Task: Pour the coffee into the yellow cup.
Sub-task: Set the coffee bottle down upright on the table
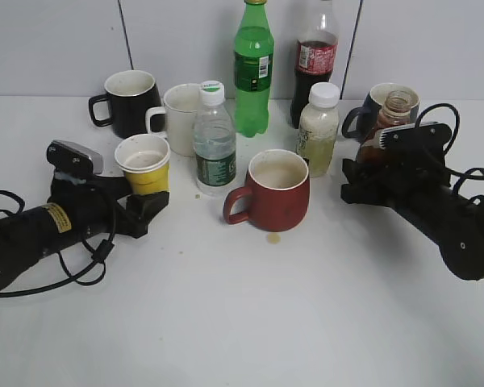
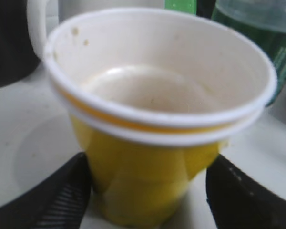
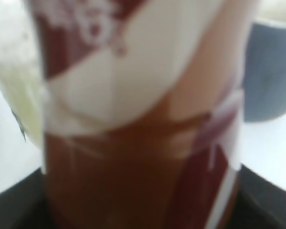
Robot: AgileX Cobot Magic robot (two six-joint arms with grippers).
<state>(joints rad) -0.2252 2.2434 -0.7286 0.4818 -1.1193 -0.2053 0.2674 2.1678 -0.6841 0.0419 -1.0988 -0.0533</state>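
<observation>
The yellow cup (image 1: pixel 146 164) stands on the white table at the left, its stained white inside empty. My left gripper (image 1: pixel 151 196) lies low on the table with a finger on each side of the cup's lower body, shut on it; the left wrist view shows the cup (image 2: pixel 152 95) filling the frame between the gripper's fingers (image 2: pixel 148 191). The coffee bottle (image 1: pixel 396 113) stands upright and capless at the right. My right gripper (image 1: pixel 371 165) is shut around its body. In the right wrist view the bottle (image 3: pixel 138 119) fills the frame, blurred, between the jaws (image 3: pixel 143 200).
A red mug (image 1: pixel 274 193) stands mid-table with a small brown spot (image 1: pixel 273 237) in front. Behind are a water bottle (image 1: pixel 214 141), a white mug (image 1: pixel 180 117), a black mug (image 1: pixel 129 101), a green bottle (image 1: pixel 253 68), a cola bottle (image 1: pixel 316 56), a pale drink bottle (image 1: pixel 319 129) and a dark blue mug (image 1: pixel 377 93).
</observation>
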